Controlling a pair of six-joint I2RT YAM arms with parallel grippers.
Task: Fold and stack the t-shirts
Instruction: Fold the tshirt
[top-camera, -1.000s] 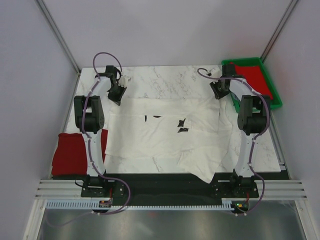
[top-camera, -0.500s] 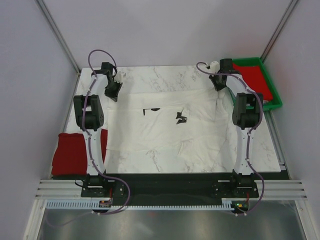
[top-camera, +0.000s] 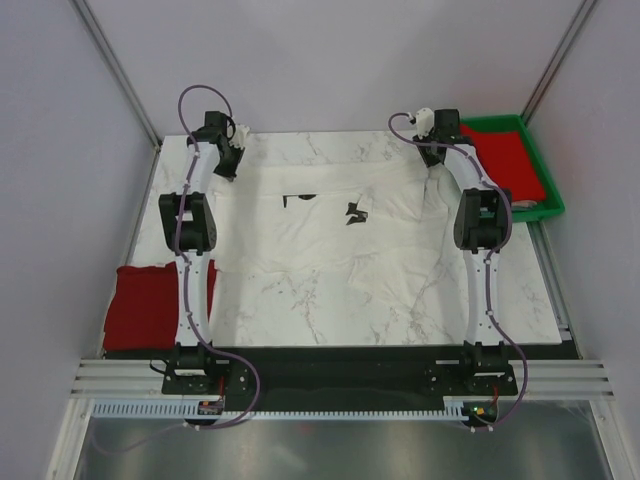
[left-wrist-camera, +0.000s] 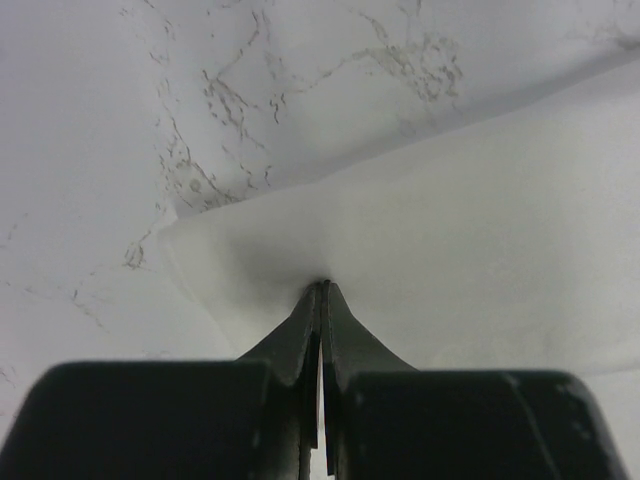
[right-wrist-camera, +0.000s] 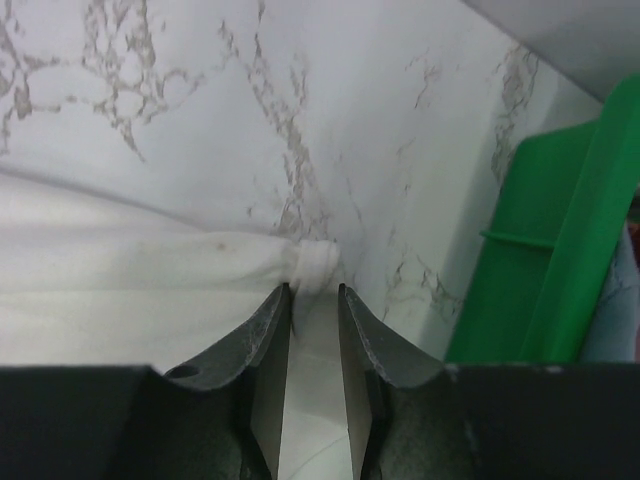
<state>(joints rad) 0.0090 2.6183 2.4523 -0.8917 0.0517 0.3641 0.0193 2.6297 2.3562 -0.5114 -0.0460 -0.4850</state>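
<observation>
White t-shirt (left-wrist-camera: 450, 230) cloth is pinched at its edge by the clenched left gripper (left-wrist-camera: 322, 285), fingertips pressed together. The right gripper (right-wrist-camera: 314, 290) grasps a bunched corner of the same shirt between slightly parted fingers. Between the 2 grippers the shirt lies stretched over the marble surface (top-camera: 300, 310), dark print showing. Just right of the right gripper stands a green tray (right-wrist-camera: 560, 230) holding a red t-shirt (top-camera: 505, 160); a second red t-shirt (top-camera: 145, 305) lies well behind the left gripper, at the surface's near edge

green tray (top-camera: 485, 121) at marble table's (top-camera: 300, 300) far right corner.
</observation>
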